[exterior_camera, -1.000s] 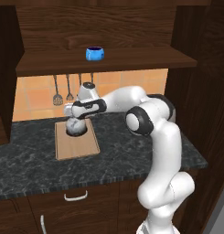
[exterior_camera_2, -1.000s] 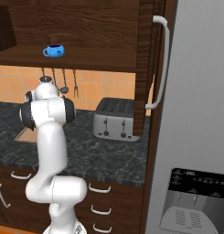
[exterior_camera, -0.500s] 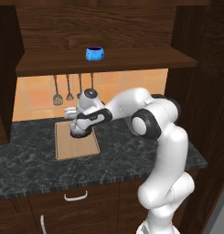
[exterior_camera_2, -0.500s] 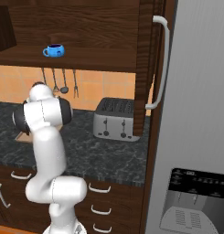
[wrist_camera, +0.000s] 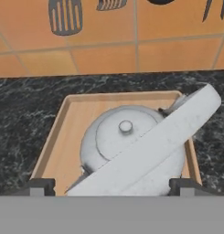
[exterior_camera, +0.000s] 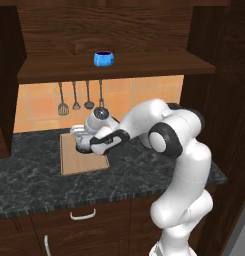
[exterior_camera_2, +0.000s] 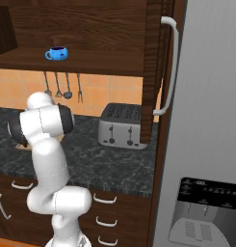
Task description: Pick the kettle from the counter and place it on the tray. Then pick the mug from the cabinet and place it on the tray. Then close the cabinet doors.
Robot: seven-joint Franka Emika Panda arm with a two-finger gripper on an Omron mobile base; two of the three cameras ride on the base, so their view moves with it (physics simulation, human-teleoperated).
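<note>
My hand view showed the kettle (wrist_camera: 131, 146) sitting on the tray (wrist_camera: 63, 132), gripper (wrist_camera: 111, 185) spread wide either side of it, gripping nothing. From the left base view, the mug (exterior_camera: 103, 58) sat on the cabinet shelf (exterior_camera: 144, 65) at 12 o'clock; my right showed a toaster (exterior_camera_2: 122, 125) on the table (exterior_camera_2: 114, 164).

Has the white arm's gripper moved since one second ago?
Yes. In the left base view the gripper has drawn back toward the near side of the light-wood tray, away from the hanging utensils.
</note>
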